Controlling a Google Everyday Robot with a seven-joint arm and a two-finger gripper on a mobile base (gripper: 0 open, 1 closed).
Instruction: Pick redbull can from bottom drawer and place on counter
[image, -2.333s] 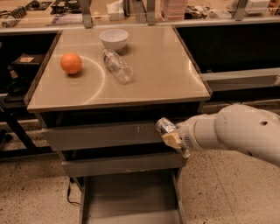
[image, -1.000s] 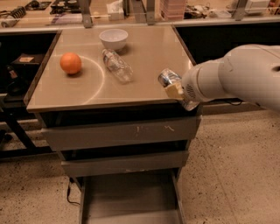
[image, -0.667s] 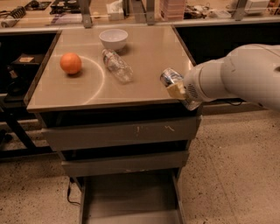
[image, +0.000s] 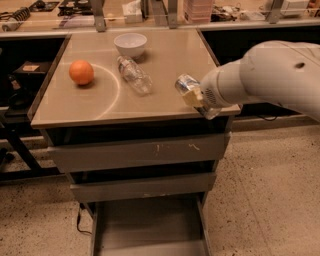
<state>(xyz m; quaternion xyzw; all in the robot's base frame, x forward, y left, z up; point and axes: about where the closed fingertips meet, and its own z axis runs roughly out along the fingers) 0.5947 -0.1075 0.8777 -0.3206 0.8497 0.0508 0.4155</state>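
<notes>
Holding can (image: 184, 83) in tool (image: 194, 96), fingers clamped on it, can tilted. Hovering over front-right edge of tabletop (image: 165, 55); contact w/ surface: cannot tell. Standing pulled out below: bottom drawer (image: 150, 222). Lying on tabletop to left: bottle (image: 134, 75), orange (image: 81, 72); bowl (image: 130, 44) at rear.

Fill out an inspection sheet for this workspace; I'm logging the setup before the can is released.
Surface: counter, beige, glossy.
Job's things: can held in gripper over counter's right edge; bottom drawer open.
Clutter: orange, bowl, bottle lying on its side.
Gripper: shut on can, at counter's right edge.
Cables: dark cable on the floor left of the drawer.
Surroundings: cluttered bench behind; speckled floor.
</notes>
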